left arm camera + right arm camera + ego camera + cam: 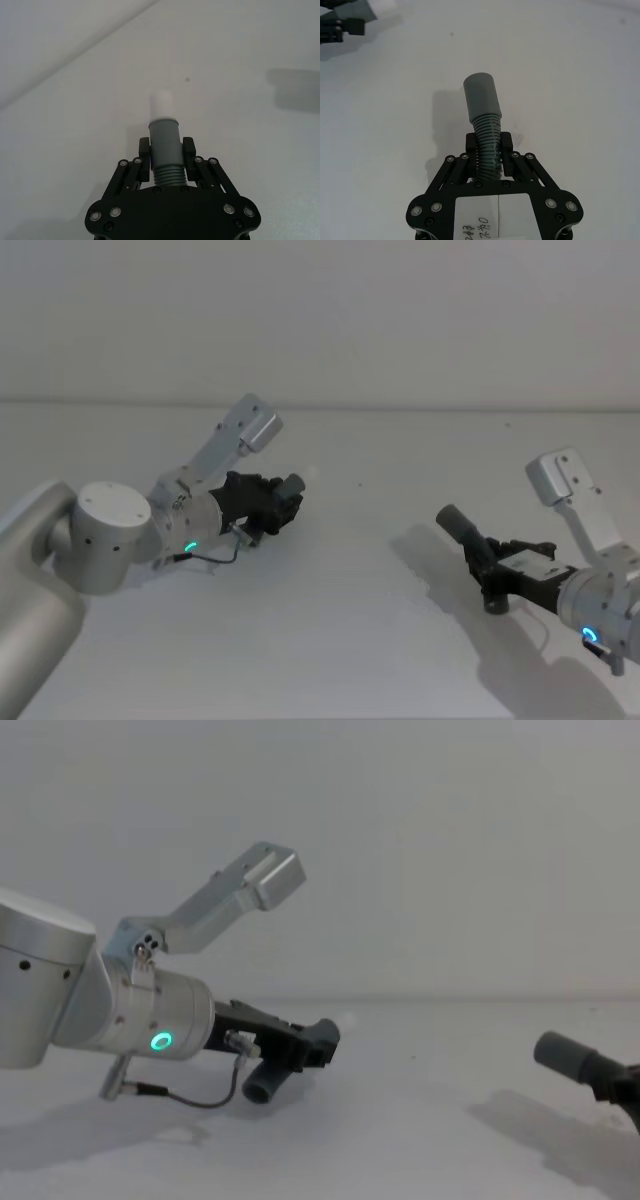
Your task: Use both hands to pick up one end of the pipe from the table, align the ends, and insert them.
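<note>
My left gripper [272, 502] is shut on the short grey tube [164, 142]. The tube's wider collar [164, 121] and a pale tip stick out past the fingers, pointing toward the right arm. In the chest view its other end [262, 1086] hangs below the left gripper [312, 1045], close over the table [360, 630]. My right gripper [489, 146] is shut on the darker ribbed hose [488, 137]. The hose's smooth cuff [481, 97] points toward the left arm, and it throws a shadow on the table. In the head view the cuff [456, 521] stands a wide gap away from the collar [293, 485].
Bare white table lies between the two arms and beyond them to the back edge, where a pale wall rises. Each wrist carries a silver camera bracket [252, 426] above its gripper.
</note>
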